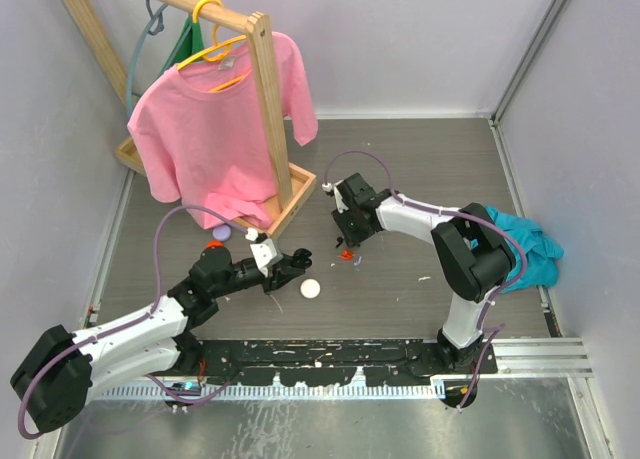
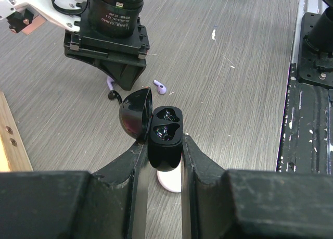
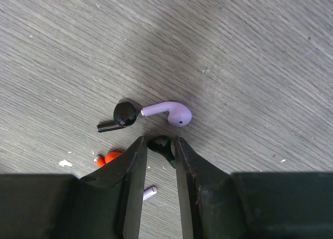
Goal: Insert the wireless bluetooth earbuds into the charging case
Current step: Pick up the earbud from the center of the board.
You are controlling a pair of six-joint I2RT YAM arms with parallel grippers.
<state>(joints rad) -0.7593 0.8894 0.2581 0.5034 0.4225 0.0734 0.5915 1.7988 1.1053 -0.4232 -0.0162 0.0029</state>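
Observation:
My left gripper is shut on the body of a black charging case. It holds the case above the table with the lid swung open to the left and both sockets showing; it also shows in the top view. My right gripper points down at the table with a black earbud between its open tips. Just beyond lie a second black earbud and a purple earbud. An orange-red earbud sits by the left finger. In the top view the right gripper stands right of the case.
A white round case lies under my left gripper. A small pale stem piece lies between my right fingers. A pink shirt hangs on a wooden rack at back left. A teal cloth lies at the right.

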